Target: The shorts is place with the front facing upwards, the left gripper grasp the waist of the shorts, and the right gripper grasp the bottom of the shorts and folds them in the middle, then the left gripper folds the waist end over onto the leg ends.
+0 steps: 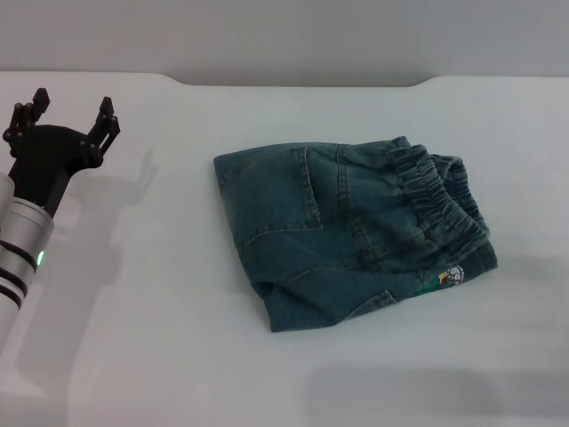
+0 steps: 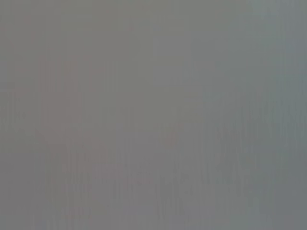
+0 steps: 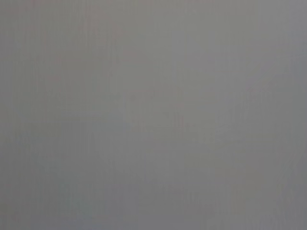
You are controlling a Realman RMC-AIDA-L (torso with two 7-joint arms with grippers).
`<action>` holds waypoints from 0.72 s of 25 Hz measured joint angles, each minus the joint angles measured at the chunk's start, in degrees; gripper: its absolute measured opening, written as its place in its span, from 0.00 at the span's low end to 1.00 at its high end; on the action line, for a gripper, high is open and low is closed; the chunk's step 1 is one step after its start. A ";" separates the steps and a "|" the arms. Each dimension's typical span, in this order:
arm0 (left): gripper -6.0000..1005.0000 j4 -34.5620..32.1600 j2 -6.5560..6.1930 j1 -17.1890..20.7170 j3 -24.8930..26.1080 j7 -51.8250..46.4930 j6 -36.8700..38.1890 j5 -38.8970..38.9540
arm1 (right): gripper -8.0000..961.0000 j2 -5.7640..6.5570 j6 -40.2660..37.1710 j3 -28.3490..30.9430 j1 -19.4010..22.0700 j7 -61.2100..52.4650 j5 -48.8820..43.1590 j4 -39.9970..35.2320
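Note:
The blue denim shorts (image 1: 351, 229) lie folded into a compact bundle in the middle of the white table. The ruffled elastic waist of the shorts (image 1: 440, 200) rests on top at the bundle's right side, over the leg ends, where the small cartoon print (image 1: 449, 278) peeks out. A back patch pocket faces up on the left half. My left gripper (image 1: 71, 114) hovers open at the far left, well away from the shorts, holding nothing. The right gripper is out of view. Both wrist views show only plain grey.
The white table (image 1: 160, 311) spreads around the bundle, with its far edge (image 1: 293, 84) and a notch along the back. A soft shadow falls on the table at the bottom right.

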State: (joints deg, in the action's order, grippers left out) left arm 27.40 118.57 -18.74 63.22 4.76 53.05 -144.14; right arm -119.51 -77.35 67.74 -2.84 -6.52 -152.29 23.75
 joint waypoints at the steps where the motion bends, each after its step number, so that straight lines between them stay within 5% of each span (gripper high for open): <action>1: 0.84 0.00 0.00 0.00 0.00 0.00 0.00 0.00 | 0.75 0.02 0.00 0.01 -0.02 0.01 -0.01 0.02; 18: 0.84 0.02 -0.01 -0.41 -0.12 0.19 -0.42 -0.09 | 0.75 0.17 0.00 0.03 -0.91 0.08 0.27 -0.45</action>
State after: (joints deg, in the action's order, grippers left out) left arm 27.42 118.56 -19.15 63.10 4.95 52.63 -144.24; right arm -119.34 -77.35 67.76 -3.75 -6.44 -152.01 23.30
